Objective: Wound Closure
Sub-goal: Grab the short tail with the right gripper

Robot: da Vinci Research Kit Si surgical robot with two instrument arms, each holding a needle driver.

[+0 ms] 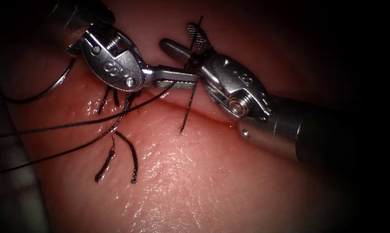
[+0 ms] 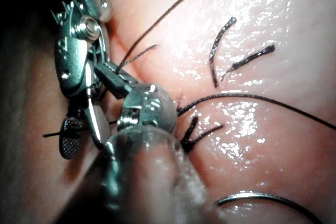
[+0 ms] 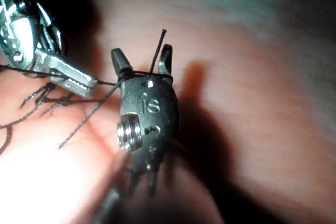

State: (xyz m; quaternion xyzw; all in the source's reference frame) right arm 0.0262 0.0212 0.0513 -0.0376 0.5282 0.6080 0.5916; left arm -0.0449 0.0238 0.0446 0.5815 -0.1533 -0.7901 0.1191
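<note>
While the needle (image 1: pixel 58 80) lies idle at the far left, a pale curve on the tissue (image 1: pixel 195 181) beside the left tool's shaft and held by nobody, the action sits over the cut (image 1: pixel 203 113). Just right of it, the left tool (image 1: pixel 177 80) reaches across with its jaws pressed together on the thread (image 1: pixel 74 125), which trails off in long dark lines to the left. Under that tool, short cut ends (image 1: pixel 132 162) stick up from earlier stitches on the left of the wound. Further right, the right tool (image 1: pixel 182 41) stands with jaws spread wide, and the thread is looped around them, with a loose end hanging down. Here's the danger, as I judge it: these are gripping jaws, so closing on the wrong strand could snag the working thread. A hard tug from the left could also tear the wound edge, glistening with red fluid (image 1: pixel 91 103).
</note>
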